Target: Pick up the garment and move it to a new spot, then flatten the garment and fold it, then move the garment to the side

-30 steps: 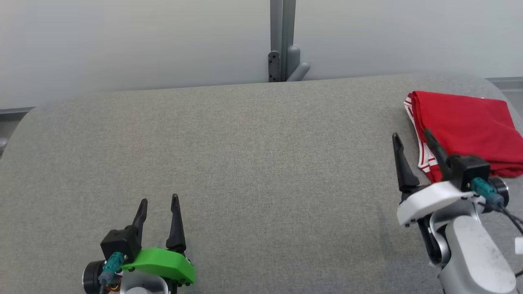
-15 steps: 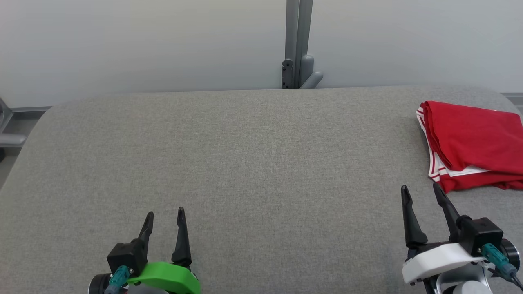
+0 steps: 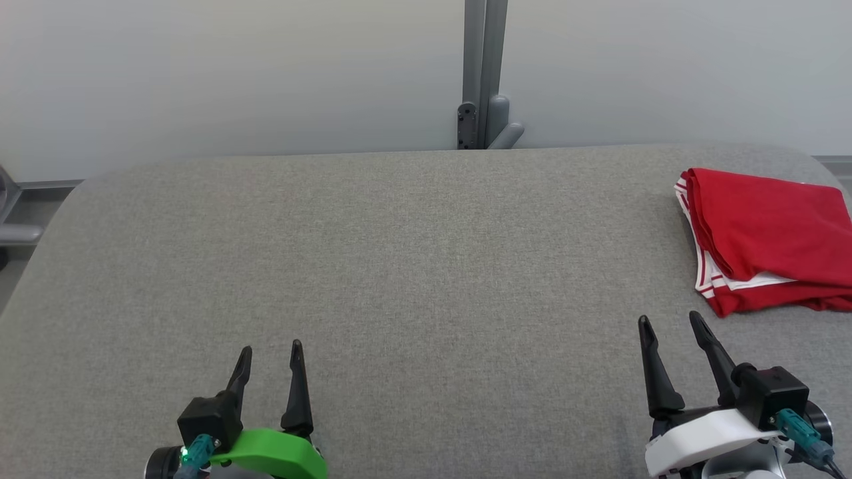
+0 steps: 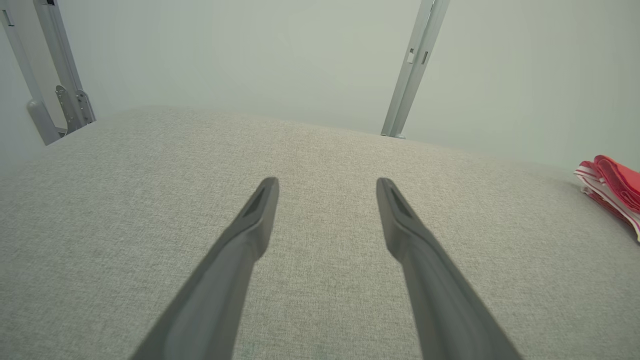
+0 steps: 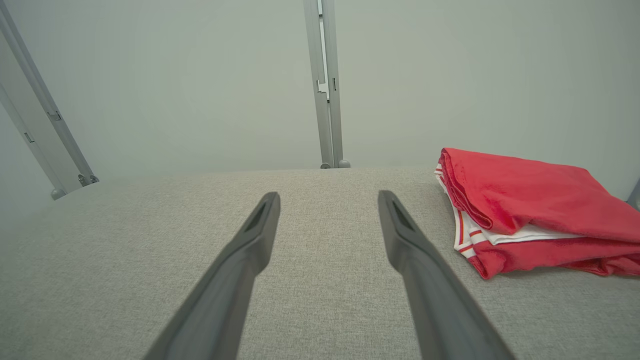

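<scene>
**Surface and clearance.** The counter (image 3: 426, 266) is covered in grey fabric. Its far edge runs along a pale wall (image 3: 233, 73), and both far corners are rounded. A grey upright post (image 3: 484, 66) stands at the wall behind the middle of the far edge. A second grey upright (image 4: 55, 75) shows beyond the counter's far left corner in the left wrist view. The left and centre of the counter are bare fabric, from the near edge to the far edge.

**Pincers.** The left pincer (image 3: 271, 346) sits low at the near left. Its two dark fingers are spread apart and nothing is between them. The right pincer (image 3: 669, 317) sits low at the near right, likewise released and empty. Both point toward the far edge. Both wrist views show only bare fabric in the gap between the fingers.

**Garment.** The garment (image 3: 765, 233) is red with white striped trim. It lies folded in a stack at the far right of the counter, close to the rounded far right corner, and its right side is cut off by the border of the head view. It lies ahead of the right pincer and to that pincer's right, near but not touching, outside the line of the fingers. It is well apart from the left pincer, across the bare width of the counter.
</scene>
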Available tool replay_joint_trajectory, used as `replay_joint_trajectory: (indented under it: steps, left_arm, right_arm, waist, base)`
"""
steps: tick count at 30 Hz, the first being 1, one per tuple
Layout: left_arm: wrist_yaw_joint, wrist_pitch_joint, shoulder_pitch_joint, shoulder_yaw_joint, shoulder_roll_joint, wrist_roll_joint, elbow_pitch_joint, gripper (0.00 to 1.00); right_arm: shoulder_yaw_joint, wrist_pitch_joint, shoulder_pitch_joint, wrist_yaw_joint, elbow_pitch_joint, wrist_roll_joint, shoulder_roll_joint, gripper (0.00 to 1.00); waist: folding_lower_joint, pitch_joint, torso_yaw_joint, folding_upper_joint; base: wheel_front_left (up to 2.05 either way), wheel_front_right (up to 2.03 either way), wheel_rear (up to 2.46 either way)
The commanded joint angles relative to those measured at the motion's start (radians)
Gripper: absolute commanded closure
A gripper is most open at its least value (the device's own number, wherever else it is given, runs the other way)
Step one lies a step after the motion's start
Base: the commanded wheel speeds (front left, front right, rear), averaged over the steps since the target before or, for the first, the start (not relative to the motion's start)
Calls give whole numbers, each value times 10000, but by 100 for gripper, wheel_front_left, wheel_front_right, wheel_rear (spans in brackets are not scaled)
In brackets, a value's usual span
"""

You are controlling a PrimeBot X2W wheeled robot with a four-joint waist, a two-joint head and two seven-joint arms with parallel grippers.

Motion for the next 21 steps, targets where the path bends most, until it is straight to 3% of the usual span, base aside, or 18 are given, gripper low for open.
replay_joint_trajectory:
  steps: [1, 21]
  left_arm:
    - [63, -21, 130, 46, 34, 147, -31, 0]
    - [48, -21, 127, -46, 76, 125, 40, 0]
  right_arm:
    - [21, 26, 136, -16, -15, 70, -7, 0]
    - [-29, 109, 115, -16, 48, 195, -5, 0]
  waist:
    - [0, -13, 13, 0]
    - [0, 8, 33, 0]
  base:
    - [0, 0, 0]
    - [0, 0, 0]
